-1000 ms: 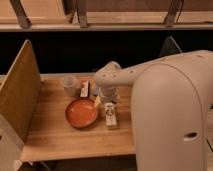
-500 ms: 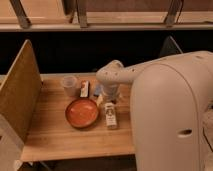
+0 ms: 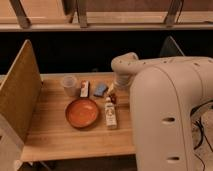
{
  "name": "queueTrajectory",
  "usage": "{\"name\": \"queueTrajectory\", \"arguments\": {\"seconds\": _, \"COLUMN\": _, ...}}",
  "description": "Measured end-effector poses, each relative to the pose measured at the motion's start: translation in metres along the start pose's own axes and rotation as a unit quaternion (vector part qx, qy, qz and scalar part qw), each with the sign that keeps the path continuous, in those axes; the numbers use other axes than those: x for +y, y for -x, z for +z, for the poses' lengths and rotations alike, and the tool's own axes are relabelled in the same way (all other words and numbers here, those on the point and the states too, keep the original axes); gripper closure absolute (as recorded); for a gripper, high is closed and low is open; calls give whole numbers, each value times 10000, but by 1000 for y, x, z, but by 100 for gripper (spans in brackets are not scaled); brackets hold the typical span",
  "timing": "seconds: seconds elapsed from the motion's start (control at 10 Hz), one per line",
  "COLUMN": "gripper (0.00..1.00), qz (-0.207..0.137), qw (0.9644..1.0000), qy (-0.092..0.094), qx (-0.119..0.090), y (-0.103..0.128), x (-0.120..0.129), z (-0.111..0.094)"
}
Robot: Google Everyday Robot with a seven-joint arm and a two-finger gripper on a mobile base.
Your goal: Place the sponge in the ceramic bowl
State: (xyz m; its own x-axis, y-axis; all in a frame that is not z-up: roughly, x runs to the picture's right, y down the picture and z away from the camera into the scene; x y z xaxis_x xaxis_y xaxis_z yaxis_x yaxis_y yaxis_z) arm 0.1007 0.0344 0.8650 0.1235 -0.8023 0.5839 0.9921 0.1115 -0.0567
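Note:
The sponge (image 3: 100, 89), a small blue block, lies on the wooden table behind the ceramic bowl and to its right. The ceramic bowl (image 3: 82, 112) is wide and orange-red inside with a dark rim, and it sits empty at the table's middle. My gripper (image 3: 113, 96) hangs from the white arm just right of the sponge, well above the table and behind the small bottle. The wrist hides most of the gripper.
A translucent cup (image 3: 69, 85) and a small white-and-red box (image 3: 85, 88) stand left of the sponge. A small bottle with a white label (image 3: 110, 114) lies right of the bowl. A tall board (image 3: 19, 95) walls the table's left side. My white body (image 3: 170, 115) fills the right.
The arm's elbow has shifted to the right and slightly up. The objects on the table have not moved.

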Motion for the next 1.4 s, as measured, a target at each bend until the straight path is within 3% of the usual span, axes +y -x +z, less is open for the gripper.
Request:
{"name": "queueTrajectory", "arguments": {"seconds": 0.4, "gripper": 20, "qz": -45, "qw": 9999, "qy": -28, "qx": 104, "y": -9, "x": -3, "z": -1}}
{"name": "queueTrajectory", "arguments": {"seconds": 0.6, "gripper": 20, "qz": -612, "qw": 9973, "qy": -43, "qx": 409, "y": -34, "x": -16, "z": -1}}
{"name": "queueTrajectory", "arguments": {"seconds": 0.7, "gripper": 20, "qz": -1051, "qw": 9929, "qy": -36, "qx": 560, "y": -47, "x": -28, "z": -2}}
{"name": "queueTrajectory", "arguments": {"seconds": 0.9, "gripper": 20, "qz": -2031, "qw": 9762, "qy": -92, "qx": 759, "y": -70, "x": -49, "z": -4}}
{"name": "queueTrajectory", "arguments": {"seconds": 1.1, "gripper": 20, "qz": -2676, "qw": 9599, "qy": -217, "qx": 803, "y": -81, "x": -63, "z": -6}}
{"name": "queueTrajectory", "arguments": {"seconds": 1.2, "gripper": 20, "qz": -2891, "qw": 9534, "qy": -265, "qx": 820, "y": -85, "x": -67, "z": -7}}
{"name": "queueTrajectory", "arguments": {"seconds": 1.4, "gripper": 20, "qz": -3060, "qw": 9478, "qy": -302, "qx": 838, "y": -88, "x": -70, "z": -8}}
